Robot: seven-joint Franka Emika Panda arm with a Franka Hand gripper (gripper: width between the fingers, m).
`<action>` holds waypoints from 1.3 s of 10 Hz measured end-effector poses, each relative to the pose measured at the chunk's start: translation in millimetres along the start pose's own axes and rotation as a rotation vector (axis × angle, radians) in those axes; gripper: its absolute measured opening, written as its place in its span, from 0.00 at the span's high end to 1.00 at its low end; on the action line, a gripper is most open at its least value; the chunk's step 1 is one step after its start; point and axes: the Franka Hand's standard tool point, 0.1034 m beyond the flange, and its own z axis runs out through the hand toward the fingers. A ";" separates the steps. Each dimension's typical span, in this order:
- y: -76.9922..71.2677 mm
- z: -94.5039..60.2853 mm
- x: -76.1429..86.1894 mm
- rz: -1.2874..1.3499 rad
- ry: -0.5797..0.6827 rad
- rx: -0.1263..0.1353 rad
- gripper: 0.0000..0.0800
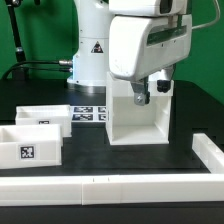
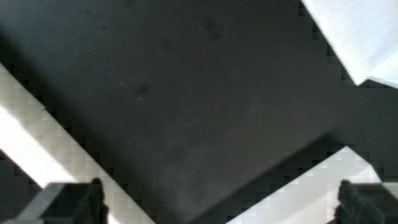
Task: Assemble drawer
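The white open-fronted drawer casing [image 1: 135, 118] stands upright in the middle of the black table. Two white open-topped trays with square tags lie to the exterior view's left, one further back [image 1: 42, 118] and one at the front [image 1: 25, 150]. My gripper [image 1: 151, 92] hangs in front of the casing, towards the right side of the exterior view, open and empty. In the wrist view my gripper [image 2: 221, 205] has its dark fingertips [image 2: 71, 205] far apart. Between them are only the dark surface and white edges [image 2: 302, 170], which I take for the border wall.
The marker board [image 1: 88, 113] lies flat behind the trays, left of the casing. A long low white border wall [image 1: 110, 187] runs along the front and turns up the exterior view's right side [image 1: 210, 150]. The arm's white base [image 1: 92, 45] stands behind.
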 end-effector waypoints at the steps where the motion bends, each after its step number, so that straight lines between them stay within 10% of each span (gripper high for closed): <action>1: 0.0 0.0 0.0 0.000 0.000 0.000 0.19; 5: -2.6 -0.4 -1.8 0.045 0.003 -0.002 0.19; 10: -70.3 -17.4 -24.0 0.393 -0.018 -0.012 0.19; 13: -73.8 -18.8 -23.6 0.416 -0.024 -0.010 0.19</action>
